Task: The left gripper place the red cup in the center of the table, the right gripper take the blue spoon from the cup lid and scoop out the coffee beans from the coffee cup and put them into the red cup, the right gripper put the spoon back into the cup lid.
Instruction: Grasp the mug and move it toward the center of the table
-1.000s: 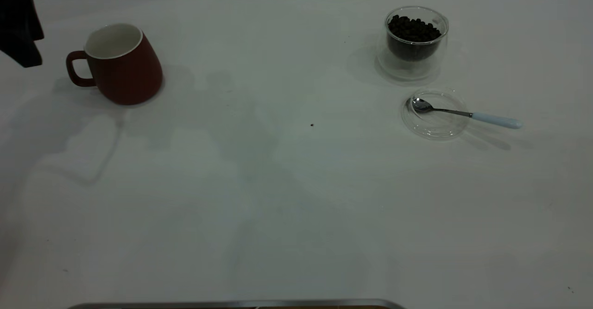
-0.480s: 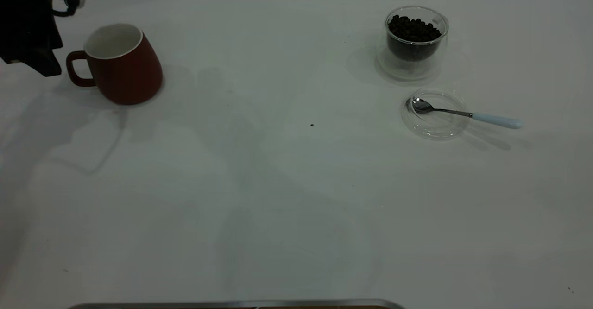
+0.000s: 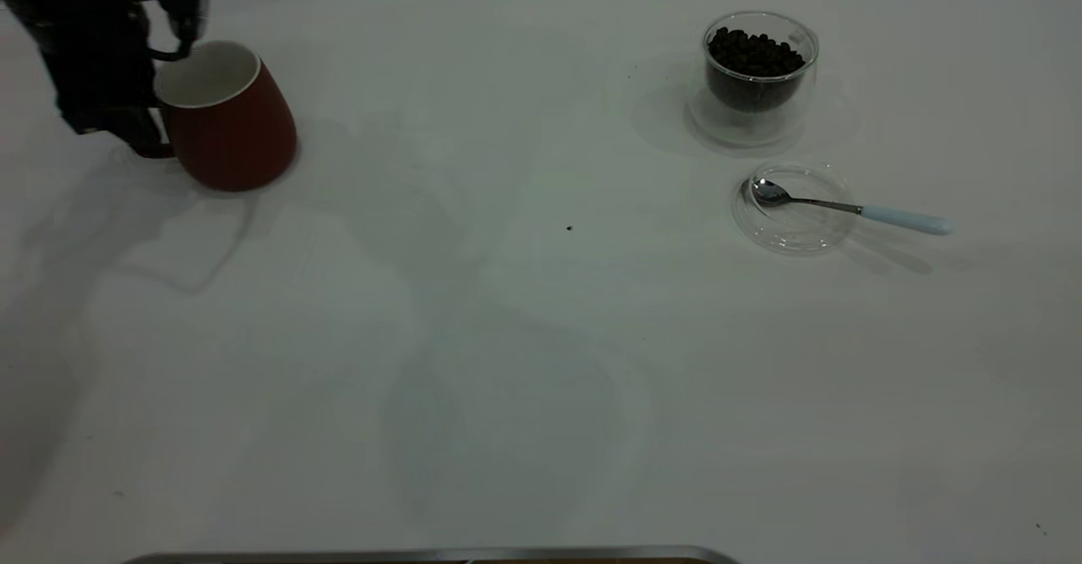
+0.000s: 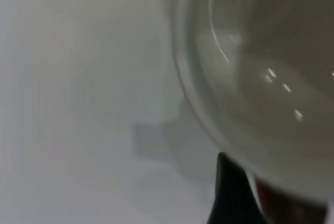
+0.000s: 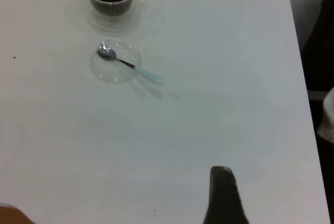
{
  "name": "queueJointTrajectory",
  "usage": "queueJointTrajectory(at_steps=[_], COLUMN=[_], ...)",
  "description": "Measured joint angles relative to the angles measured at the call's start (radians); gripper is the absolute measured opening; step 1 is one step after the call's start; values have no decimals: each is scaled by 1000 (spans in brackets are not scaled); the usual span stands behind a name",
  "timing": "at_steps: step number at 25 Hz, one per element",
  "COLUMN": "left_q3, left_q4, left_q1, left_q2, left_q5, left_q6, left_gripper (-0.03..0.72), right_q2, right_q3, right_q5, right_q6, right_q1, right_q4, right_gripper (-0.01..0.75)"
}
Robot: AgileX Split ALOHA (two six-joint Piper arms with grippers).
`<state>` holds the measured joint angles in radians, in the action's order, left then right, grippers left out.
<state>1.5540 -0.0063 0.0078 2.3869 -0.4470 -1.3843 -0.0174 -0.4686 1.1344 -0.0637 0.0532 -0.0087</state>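
One dark red rounded ceramic mug [image 3: 226,117], white inside, upright near the far left corner of the large plain white table [image 3: 507,361]; black left gripper [image 3: 127,120] at its handle side, fingers open. Far right: short clear glass cup [image 3: 754,78] heaped with dark coffee beans [image 3: 752,52]; just beside it, clear round lid [image 3: 793,209] cradling the pale-blue-handled metal teaspoon [image 3: 845,207]. Right gripper [image 5: 223,195] well apart, finger state impossible to tell

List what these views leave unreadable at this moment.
- Red cup handle: exterior view, hidden behind the left gripper.
- Whether the left gripper's open fingers are around it: undecidable; left wrist view is blurred.
- Right gripper: right wrist view shows one finger, cut off by the edge.
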Motion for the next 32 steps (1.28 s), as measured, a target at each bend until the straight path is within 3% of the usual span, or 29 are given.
queueJointTrajectory(at_steps=[8, 23, 32], left_q3=[51, 51, 51], left_q4=[6, 6, -125], left_q1=[-56, -261, -395], left_q2=[29, 29, 29], left_q5=[23, 65, 72], left_q6=[-78, -175, -180], left_gripper=[533, 533, 533], right_q2=[0, 0, 0], right_q3=[0, 0, 0], right_q5=[0, 0, 0], right_q6=[0, 0, 0], right_q1=[0, 0, 0], right_q4=[0, 0, 0], right_gripper=[546, 546, 546])
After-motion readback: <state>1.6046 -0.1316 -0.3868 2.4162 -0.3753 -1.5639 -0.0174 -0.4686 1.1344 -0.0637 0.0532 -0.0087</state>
